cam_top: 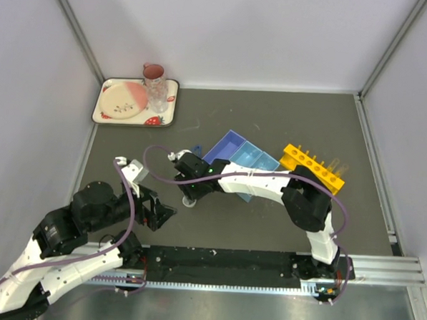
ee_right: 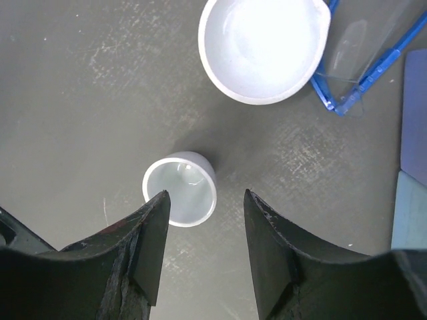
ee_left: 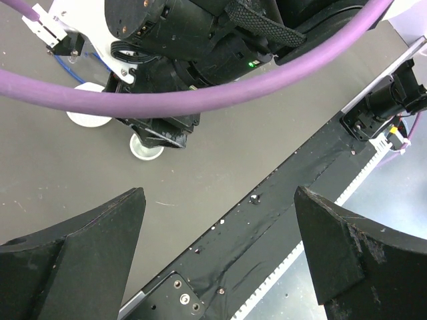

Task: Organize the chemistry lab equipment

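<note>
Left gripper (ee_left: pixel 219 197): well left of the blue divided tray (cam_top: pixel 232 148), fingers spread wide, nothing between them. Small white round dish (ee_right: pixel 180 189): upright on the table (cam_top: pixel 267 220), left of the tray, partly overlapped by one right-gripper finger; contact cannot be told. Right gripper (ee_right: pixel 205 200): above that dish, jaws parted, clamping nothing. Larger white dish (ee_right: pixel 263 47): nearer the tray, just beside the blue-rimmed goggles (ee_right: pixel 360 67). Yellow holed tube rack (cam_top: pixel 312 167): just beside the tray's right side.

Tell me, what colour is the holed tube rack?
The tube rack is yellow; the top external view shows it best.
</note>
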### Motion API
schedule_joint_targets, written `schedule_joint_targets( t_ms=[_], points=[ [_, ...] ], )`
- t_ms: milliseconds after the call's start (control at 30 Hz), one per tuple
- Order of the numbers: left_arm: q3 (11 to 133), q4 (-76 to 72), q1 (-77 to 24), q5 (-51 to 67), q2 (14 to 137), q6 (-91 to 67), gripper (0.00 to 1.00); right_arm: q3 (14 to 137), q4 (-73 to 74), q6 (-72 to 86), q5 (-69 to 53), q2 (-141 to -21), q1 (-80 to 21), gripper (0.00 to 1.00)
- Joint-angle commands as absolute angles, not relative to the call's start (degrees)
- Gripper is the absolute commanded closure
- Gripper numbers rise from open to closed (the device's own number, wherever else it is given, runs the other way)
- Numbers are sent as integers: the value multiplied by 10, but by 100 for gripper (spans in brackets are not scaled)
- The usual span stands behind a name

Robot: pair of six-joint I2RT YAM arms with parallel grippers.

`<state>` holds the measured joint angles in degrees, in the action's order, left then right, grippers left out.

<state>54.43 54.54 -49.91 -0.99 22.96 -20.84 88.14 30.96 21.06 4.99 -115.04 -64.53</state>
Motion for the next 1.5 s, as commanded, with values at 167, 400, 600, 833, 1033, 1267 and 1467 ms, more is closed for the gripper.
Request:
schedule_joint_targets(
  t_ms=[167,400,600,833,1033,1267,1467],
  points=[
    [563,535,-497,-18,224,-200,1,880,292,210,63,-1172,-634,58],
    [564,539,-497,-19,223,-200,1,882,287,214,50,-1190,-635,70],
    [563,540,-497,-21,223,-200,1,883,287,214,51,-1190,-634,100],
    [559,535,-497,-18,227,-200,1,887,322,207,61,-1119,-635,100],
    [557,526,-497,-15,229,-200,1,910,403,191,112,-1015,-628,100],
    [557,523,-497,-10,234,-199,1,890,469,179,141,-909,-540,100],
    [560,519,-497,-7,239,-196,1,829,448,175,119,-871,-448,100]
  ],
)
